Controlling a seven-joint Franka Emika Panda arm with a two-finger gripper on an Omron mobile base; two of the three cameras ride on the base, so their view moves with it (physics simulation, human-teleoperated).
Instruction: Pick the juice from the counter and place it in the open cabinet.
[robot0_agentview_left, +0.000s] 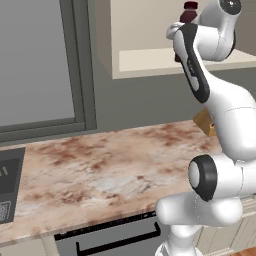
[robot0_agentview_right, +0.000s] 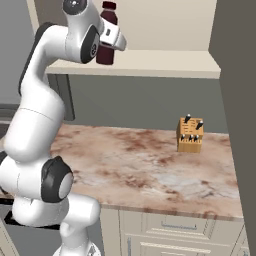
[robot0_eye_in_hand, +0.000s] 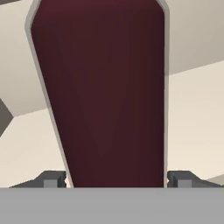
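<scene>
A white robot arm holds the juice (robot0_agentview_right: 107, 35) up at the mouth of the open cabinet (robot0_agentview_right: 150, 62), the dark maroon bottle upright with its red cap on top. The gripper (robot0_eye_in_hand: 117, 179) is clamped on the bottle's body: in the hand view the two fingertips (robot0_eye_in_hand: 51, 179) press against either side of the bottle, which stands between them from bottom to top of the frame. From the right base view the bottle appears over the front part of the beige shelf, near the left end, its base at or just above shelf level; whether it already rests on the shelf cannot be told from these angles.

The bottle is kept vertical, probably so that it can be set down on its flat base without tipping. The grasp sits on the body rather than on the narrow neck, giving the jaws a wide, straight surface to hold.

Below, the counter (robot0_agentview_left: 110, 165) of pinkish marbled stone lies well beneath the arm, with a tan knife block (robot0_agentview_right: 190, 135) standing near its back edge, well apart from the bottle. By all appearances the carry is nearly done; what remains is to settle the bottle on the shelf and release it.
</scene>
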